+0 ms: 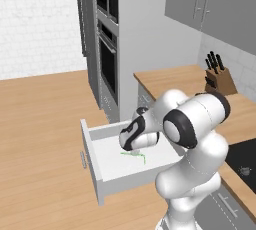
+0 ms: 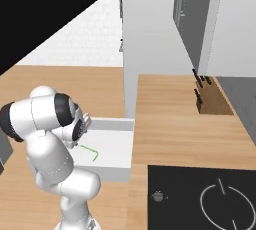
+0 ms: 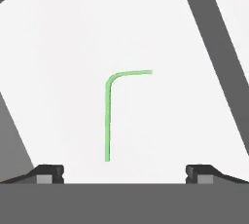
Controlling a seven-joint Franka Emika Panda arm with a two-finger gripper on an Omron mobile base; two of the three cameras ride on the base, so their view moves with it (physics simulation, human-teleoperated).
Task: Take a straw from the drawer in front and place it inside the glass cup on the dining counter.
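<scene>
Gripper (image 3: 124,172) hung spread wide and empty over the open drawer (image 1: 100,166).
Left base view: straw (image 1: 136,156) lay flat on the drawer floor, under your hand. Right base: same straw (image 2: 90,151). Hand view: bent straw (image 3: 108,121), light, slippery, crushable I'd judge; pinch the long leg gently.

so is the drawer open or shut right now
Open: the drawer is pulled out from the cabinet, its white floor exposed with the straw lying flat on it.
</scene>
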